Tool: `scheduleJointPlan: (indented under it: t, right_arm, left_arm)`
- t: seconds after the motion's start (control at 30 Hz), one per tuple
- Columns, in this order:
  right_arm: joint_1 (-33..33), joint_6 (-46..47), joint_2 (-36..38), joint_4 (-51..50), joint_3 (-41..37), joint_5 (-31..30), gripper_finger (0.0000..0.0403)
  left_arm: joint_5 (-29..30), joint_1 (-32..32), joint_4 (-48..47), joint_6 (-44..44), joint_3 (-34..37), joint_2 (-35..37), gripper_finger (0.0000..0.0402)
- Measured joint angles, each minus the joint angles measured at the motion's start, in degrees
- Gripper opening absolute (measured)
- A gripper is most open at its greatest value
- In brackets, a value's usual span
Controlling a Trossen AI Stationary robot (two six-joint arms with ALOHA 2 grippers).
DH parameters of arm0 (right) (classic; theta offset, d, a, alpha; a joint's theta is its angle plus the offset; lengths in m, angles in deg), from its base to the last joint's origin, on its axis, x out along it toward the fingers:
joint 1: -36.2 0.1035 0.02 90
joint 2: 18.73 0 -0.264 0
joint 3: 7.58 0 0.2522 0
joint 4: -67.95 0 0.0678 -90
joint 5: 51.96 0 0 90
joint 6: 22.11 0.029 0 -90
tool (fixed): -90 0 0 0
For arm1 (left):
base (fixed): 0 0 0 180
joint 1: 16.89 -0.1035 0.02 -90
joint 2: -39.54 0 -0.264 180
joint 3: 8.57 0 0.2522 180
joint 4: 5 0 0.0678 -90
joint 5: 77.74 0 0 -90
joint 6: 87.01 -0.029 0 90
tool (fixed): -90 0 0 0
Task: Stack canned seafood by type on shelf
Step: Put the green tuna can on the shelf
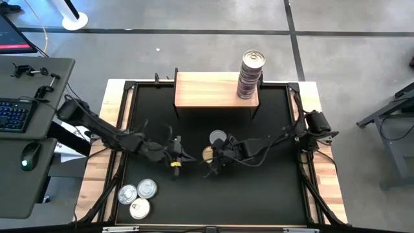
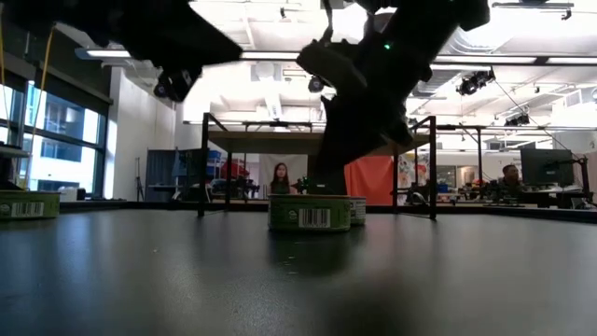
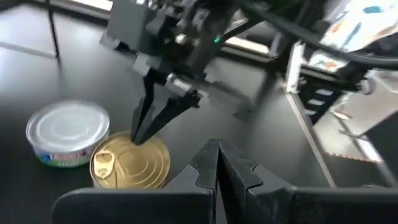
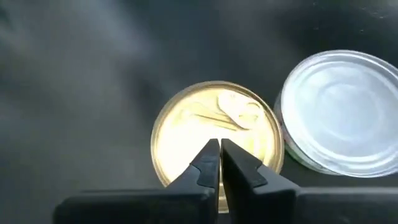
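Closest to the low camera sits a gold-topped tin [image 2: 310, 213] on the black desk [image 1: 259, 188], its green label and barcode facing forward. Directly above that tin hangs the right tool [image 4: 219, 149], its two dark fingers pressed together with nothing between them. Seen from the right wrist, the closed tips point down at the middle of the gold lid [image 4: 214, 127], beside the pull tab; whether they touch the lid cannot be told. From the left wrist, the same tips [image 3: 144, 134] meet the rear edge of the gold lid.

Just beside the gold-topped tin, touching or nearly so, lies a silver-topped tin [image 1: 218, 136], on the side toward the shelf.

Left of the pair, the left tool [image 1: 176, 154] hovers over the desk near its middle, close beside the gold-topped tin; its fingers [image 3: 233, 174] are shut tight and hold nothing.

At the desk's far edge stands the shelf [image 1: 207, 89], a pale wood top on thin dark legs. On its right end rises a tall stack of tins [image 1: 251, 76], silver lid uppermost.

Three more silver-topped tins [image 1: 139, 197] cluster at the near left corner of the desk, touching one another, far from either tool.
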Motion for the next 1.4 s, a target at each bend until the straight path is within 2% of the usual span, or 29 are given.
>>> scheduleJointPlan:
  t: [0.23, 0.5, 0.67, 0.83, 1.03, 1.2, 1.4]
  right_arm:
    - [2.9, -2.9, -3.5, 0.6, 0.1, 3.2, 0.0001]
    - [11.9, 1.0, -5.1, 8.1, 0.3, 3.9, 0.0]
    - [15.8, 1.3, -5.0, 6.3, 4.3, 1.9, 0.0]
    - [17.9, -0.8, -3.0, -1.6, 10.1, 0.0, 0.0]
    - [19.1, 4.6, -2.7, -13.3, 12.7, 4.7, 0.0]
    - [18.9, 11.4, -2.7, -12.6, 7.6, 7.8, 0.0]
    - [17.9, 13.7, -2.7, -8.1, 4.0, 7.6, 0.0]
  left_arm:
    - [4.5, 1.8, 2.9, 5.7, -1.6, -6.9, 0.0]
    - [12.0, 5.8, 4.4, 11.0, -1.6, -7.3, 0.0]
    - [15.5, 9.9, 4.5, 14.9, -1.6, -7.4, 0.0]
    - [18.0, 14.5, 4.3, 16.2, -3.8, -11.2, 0.0]
    - [17.0, 15.4, 4.3, 12.6, -13.6, -22.8, 0.0]
    - [11.6, 13.5, 4.1, 10.1, -19.4, -30.3, 0.0]
    - [11.6, 12.7, 0.2, 10.9, -19.6, -30.7, 0.0]
